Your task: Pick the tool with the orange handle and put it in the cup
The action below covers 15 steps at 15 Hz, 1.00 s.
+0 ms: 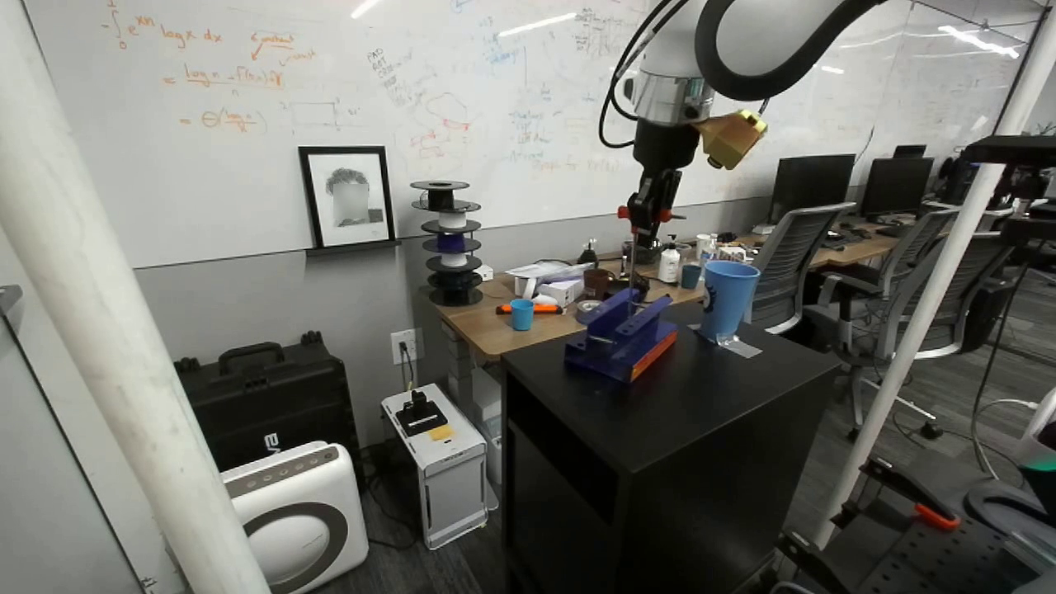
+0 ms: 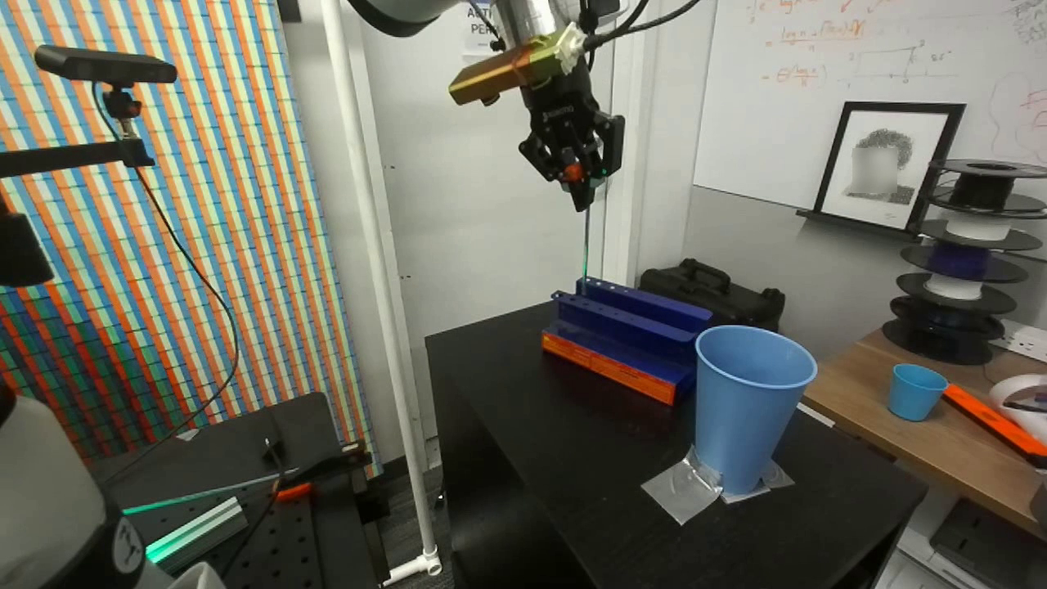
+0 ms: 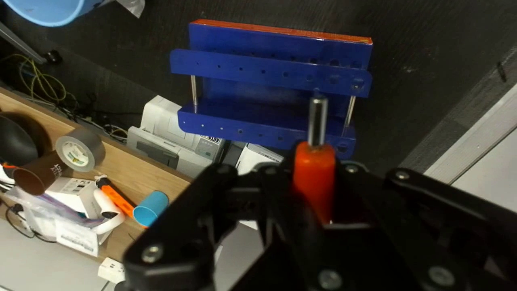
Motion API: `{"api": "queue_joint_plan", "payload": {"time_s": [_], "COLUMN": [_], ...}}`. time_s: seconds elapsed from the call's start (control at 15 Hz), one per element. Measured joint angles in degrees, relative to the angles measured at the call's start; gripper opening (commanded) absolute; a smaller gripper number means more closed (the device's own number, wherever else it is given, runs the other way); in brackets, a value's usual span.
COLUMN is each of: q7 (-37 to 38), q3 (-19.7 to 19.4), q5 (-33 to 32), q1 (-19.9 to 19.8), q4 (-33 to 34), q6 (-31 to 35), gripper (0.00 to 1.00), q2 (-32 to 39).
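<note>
While the jaws grasp the tool with the orange handle (image 3: 315,178) by that handle, its thin shaft (image 2: 586,245) points down at the dark blue rack (image 2: 626,317); whether the tip sits clear of the rails, I cannot tell. Along one long side of the rack runs an orange strip (image 2: 609,366) with print too small to read. In an exterior view the cup (image 2: 748,417), tall and light blue, stands upright, nearer than the rack and right of it, fixed to the black desk (image 2: 572,446) by silver tape (image 2: 679,488); its inner wall shows, its bottom is hidden. On the wooden desk (image 3: 133,173) are a small blue cup (image 3: 155,205), a brown cup (image 3: 44,173) with blurred white lettering and a white box (image 3: 74,190) marked "PLA". Far off, an orange formula (image 1: 190,35) on the whiteboard (image 1: 206,190) includes "log x dx"; a partly hidden sign (image 2: 481,33) shows "PER".
</note>
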Motion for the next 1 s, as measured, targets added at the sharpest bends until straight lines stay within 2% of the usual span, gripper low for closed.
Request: {"api": "queue_joint_plan", "payload": {"time_s": [0.47, 1.0], "q7": [-0.61, -0.56], "q3": [-0.35, -5.63], "q5": [0.36, -0.44], "q1": [-0.45, -8.11], "q4": [0.16, -0.25], "q6": [-0.74, -6.59], "gripper": [0.09, 0.09], "q2": [-5.08, -6.37]}}
